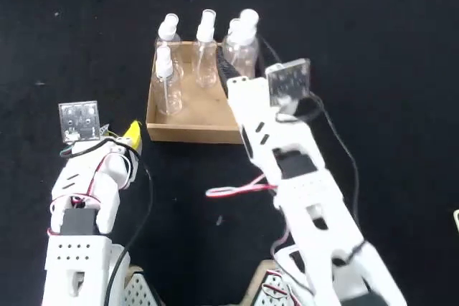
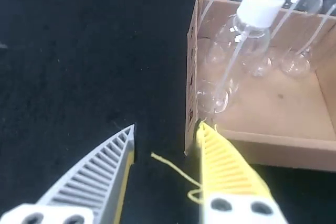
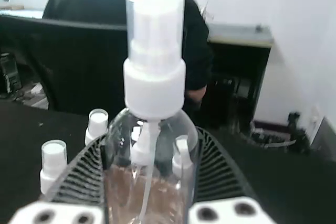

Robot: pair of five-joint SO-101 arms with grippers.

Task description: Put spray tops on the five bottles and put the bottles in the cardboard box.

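The cardboard box (image 1: 208, 116) stands at the table's far middle, also seen as the box (image 2: 273, 103) close up. Three clear bottles with white spray tops stand in it: bottle (image 1: 168, 37), bottle (image 1: 206, 51) and bottle (image 1: 166, 84). Two more crowd its back right corner. My right gripper (image 3: 152, 148) is shut on one of these, a capped bottle (image 3: 154, 77), (image 1: 244, 48); I cannot tell whether it rests on the box floor. My left gripper (image 2: 165, 129), (image 1: 129, 134) is open with nothing between its fingers, low at the box's front left corner, its yellow finger (image 2: 226, 171) just short of the wall.
Black cloth (image 1: 373, 69) covers the table, with free room left and right of the box. A loose yellow thread (image 2: 173, 169) lies between the left fingers. The right arm (image 1: 287, 170) reaches across the middle toward the box. A red and white cable (image 1: 237, 191) hangs beside it.
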